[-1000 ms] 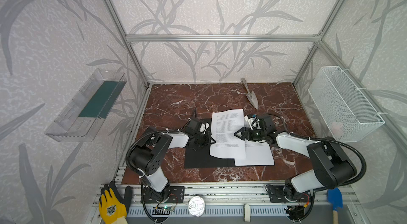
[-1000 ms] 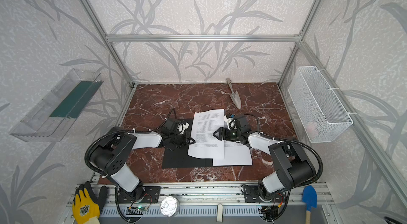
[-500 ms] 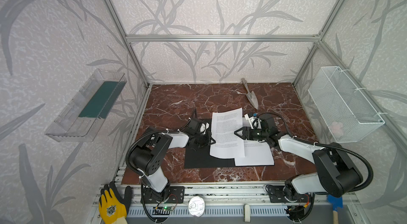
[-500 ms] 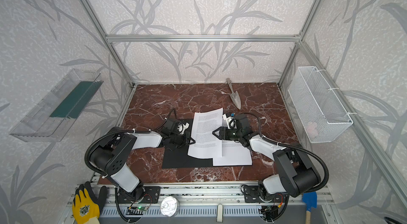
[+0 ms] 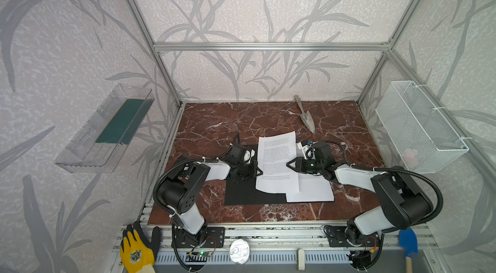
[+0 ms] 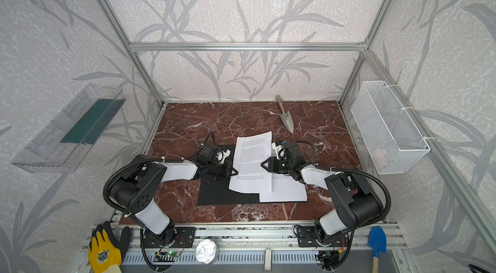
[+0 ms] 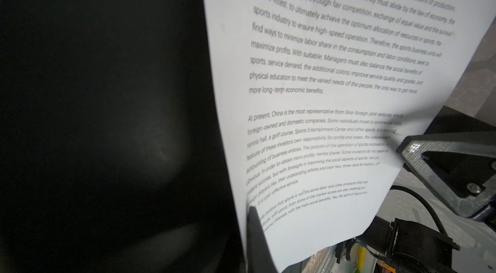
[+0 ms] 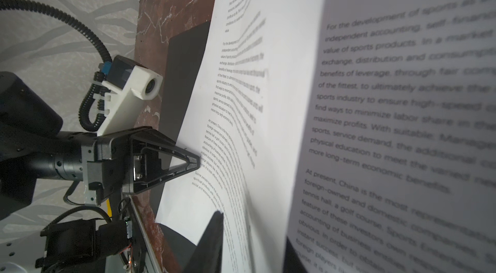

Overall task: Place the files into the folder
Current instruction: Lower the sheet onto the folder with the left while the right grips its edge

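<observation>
**Filing under way, both arms at one sheet.** The folder (image 5: 241, 191) lies flat on the bench (image 5: 214, 124), just below centre in both top views. Its left part is bare and its right part is covered by the files (image 6: 268, 177). The upper sheet (image 5: 276, 156) rests slightly askew over the folder's middle, curved and partly raised, and its top edge reaches past the folder toward upper centre. The left pincer (image 5: 259, 171) is closed to a point on this sheet's left edge and appears to pinch it. The right pincer (image 5: 288, 164) meets the sheet's right edge. It is narrow, yet the right wrist view shows a gap between its fingers (image 8: 214, 236), so no firm grip is judged there. The lower sheet (image 5: 314, 188) lies flat to the lower right of the upper one, against the folder's right side; what lies beneath it is hidden. No sheet is seen enclosed. Left to do: seat the upper sheet squarely and bring in the lower sheet. Whether the folder is open cannot be told.
</observation>
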You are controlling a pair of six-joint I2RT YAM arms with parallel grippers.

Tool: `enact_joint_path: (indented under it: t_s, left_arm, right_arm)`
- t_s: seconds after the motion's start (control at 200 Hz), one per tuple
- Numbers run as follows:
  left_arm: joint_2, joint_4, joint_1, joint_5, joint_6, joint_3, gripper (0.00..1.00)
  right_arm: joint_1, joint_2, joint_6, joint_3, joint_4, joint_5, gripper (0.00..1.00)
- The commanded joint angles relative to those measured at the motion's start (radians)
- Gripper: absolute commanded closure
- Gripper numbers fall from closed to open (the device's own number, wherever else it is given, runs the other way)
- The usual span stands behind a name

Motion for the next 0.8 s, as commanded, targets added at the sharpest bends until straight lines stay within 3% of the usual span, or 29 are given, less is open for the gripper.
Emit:
enact_joint_path:
  t_s: [0.0, 0.355, 0.595, 0.66, 0.795]
  left_arm:
    - [-0.011, -0.026, -0.001, -0.027, 0.009, 0.003, 1.0]
    - [-0.008, -0.018, -0.003, -0.021, 0.005, 0.003, 1.0]
    - [-0.031, 0.015, -0.002, 0.0, -0.009, -0.01, 1.0]
    - [-0.048, 0.021, -0.004, -0.001, -0.009, -0.017, 0.93]
    - [-0.108, 0.037, -0.007, -0.001, -0.017, -0.038, 0.76]
  right_arm:
    - [0.005, 0.014, 0.029, -0.014, 0.051, 0.002, 0.74]
    - [0.005, 0.018, 0.055, -0.031, 0.086, 0.019, 0.83]
    - [0.005, 0.006, 0.057, -0.035, 0.102, 0.003, 0.95]
    - [0.004, -0.013, 0.052, -0.036, 0.094, 0.002, 1.0]
    - [0.004, -0.101, 0.008, -0.024, 0.005, 0.014, 1.0]
